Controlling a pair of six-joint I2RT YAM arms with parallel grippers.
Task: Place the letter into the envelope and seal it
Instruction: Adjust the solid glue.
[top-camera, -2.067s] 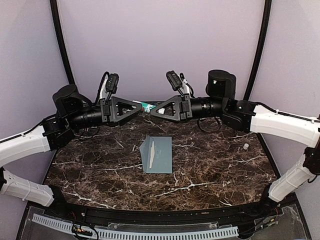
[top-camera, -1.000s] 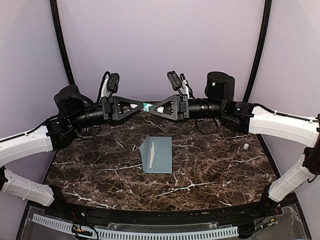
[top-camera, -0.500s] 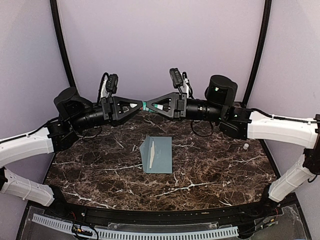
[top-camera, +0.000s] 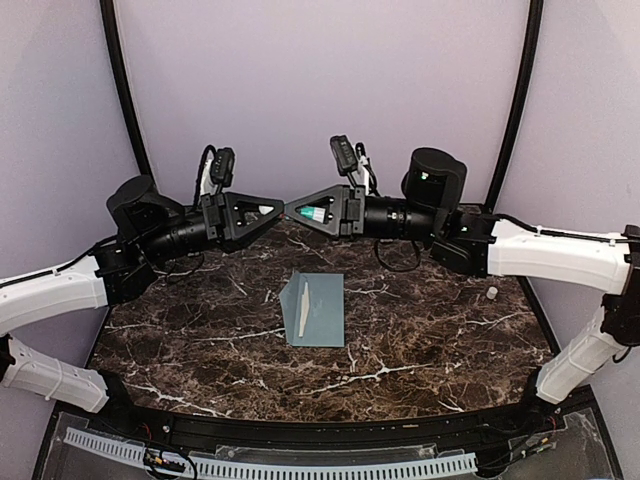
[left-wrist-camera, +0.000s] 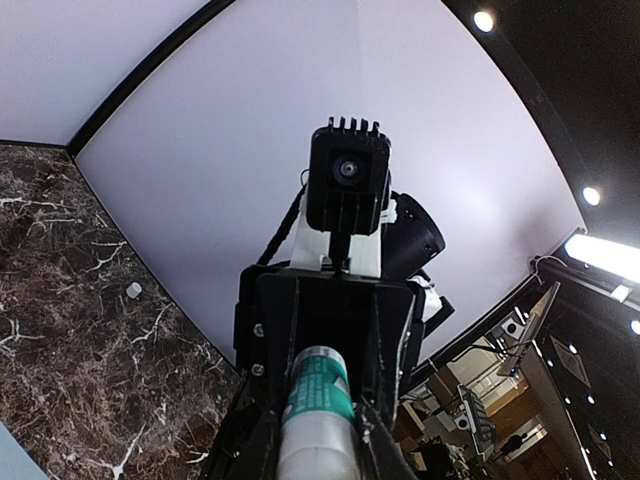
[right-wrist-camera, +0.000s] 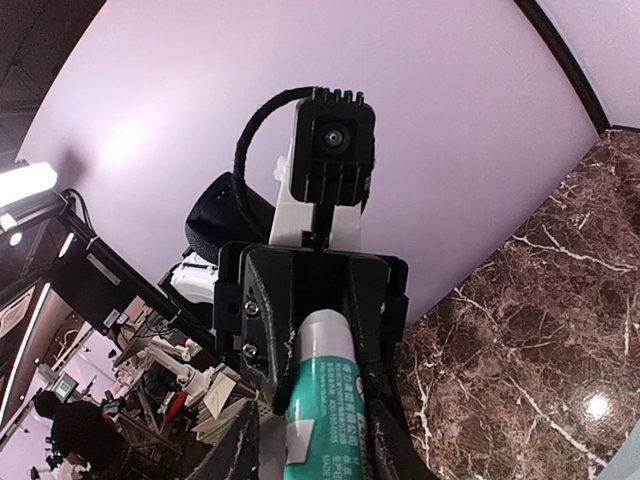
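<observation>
At the frame's upper centre, our left gripper (top-camera: 278, 212) clamps the glue stick (top-camera: 313, 213) while the right gripper is still closing around it; we judge the envelope (top-camera: 326, 310) light and limp, best pinched at an edge.

table (top-camera: 420, 340): dark marble, white-veined | small white piece (top-camera: 491, 292), perhaps a cap: right side | backdrop (top-camera: 320, 90): lilac
</observation>
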